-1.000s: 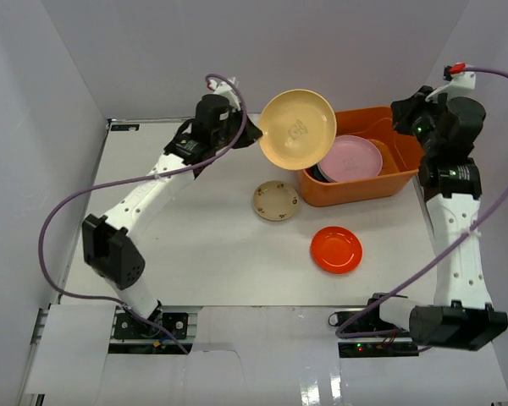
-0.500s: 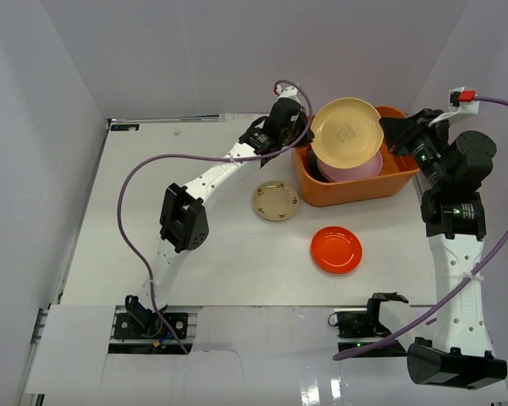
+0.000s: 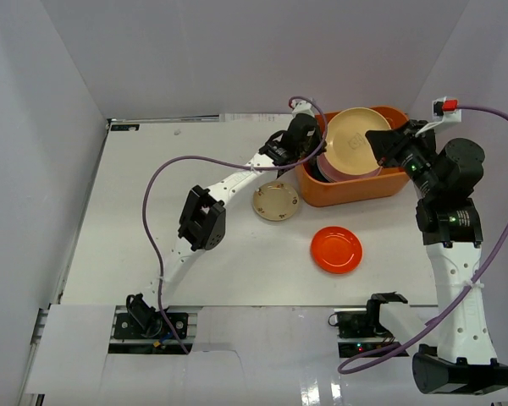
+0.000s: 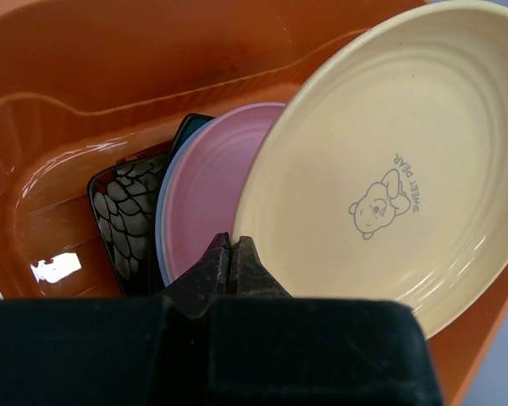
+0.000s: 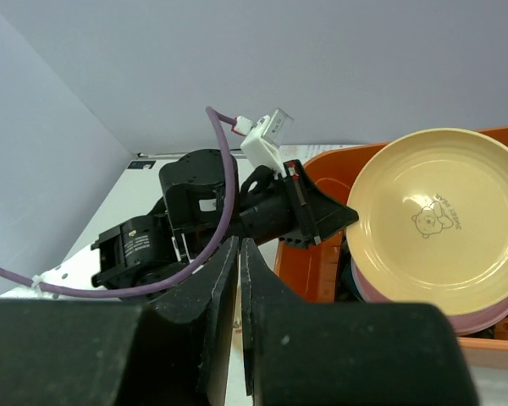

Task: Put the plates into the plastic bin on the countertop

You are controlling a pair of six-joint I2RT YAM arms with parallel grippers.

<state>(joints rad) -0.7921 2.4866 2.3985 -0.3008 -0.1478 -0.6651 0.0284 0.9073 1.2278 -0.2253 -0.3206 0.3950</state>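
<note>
Gripping the near rim of the yellow plate point(image 4: 389, 161), the left gripper point(image 4: 234, 244) has its two black fingers closed tight, one on the inner face and one outside the lip. That plate is round, shallow and glossy, with faint concentric rings. It carries a small grey line-drawn bear's face beside the words "SWEET BEAR". It hangs tilted over the orange plastic bin point(image 3: 352, 190), which stands at the far right of the matte white countertop point(image 3: 110, 211). The bin's walls are smooth and shiny, with rounded corners.

Beneath the yellow dish lies a round pink plate point(image 4: 207, 190) with a satin sheen, and the thin edge of a blue plate point(image 4: 160, 233) shows just under it. Beside these is a black square plate point(image 4: 123, 220) with a white net-like pattern.

The right gripper point(image 5: 240, 249) hovers at the bin's right side, its fingers pressed together on nothing.

Outside the bin, a tan, gold-rimmed plate point(image 3: 276, 201) sits just beside the bin's near left corner. A plain orange-red plate point(image 3: 336, 249) lies nearer the countertop's front edge.
</note>
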